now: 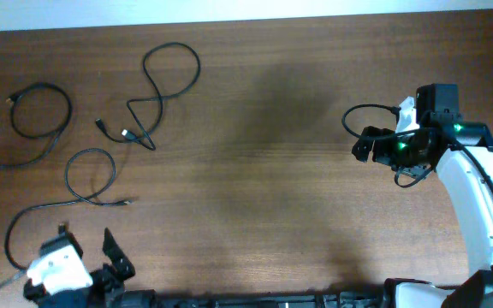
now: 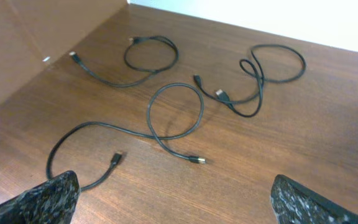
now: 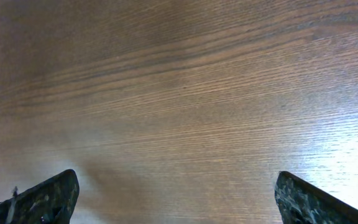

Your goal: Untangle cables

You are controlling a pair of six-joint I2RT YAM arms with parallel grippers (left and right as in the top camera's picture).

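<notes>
I am holding my left pincer (image 2: 174, 199) wide open and empty, high over the table's left, looking at three cables (image 1: 92, 184) lying apart beyond it. Each is looping on itself, so I am judging the nearest plug (image 2: 197, 160) the cleanest grab, pulling it straight out. My right pincer (image 3: 176, 196) is likewise gaping over bare wood (image 3: 185, 93), far right

Dark wood-grain bench (image 1: 264, 171). Three black cables (image 1: 101, 128) lie on left part, each apart: one (image 1: 41, 115) coiled far left, one (image 1: 165, 85) looped at top, one (image 1: 75, 192) curving near front.
</notes>
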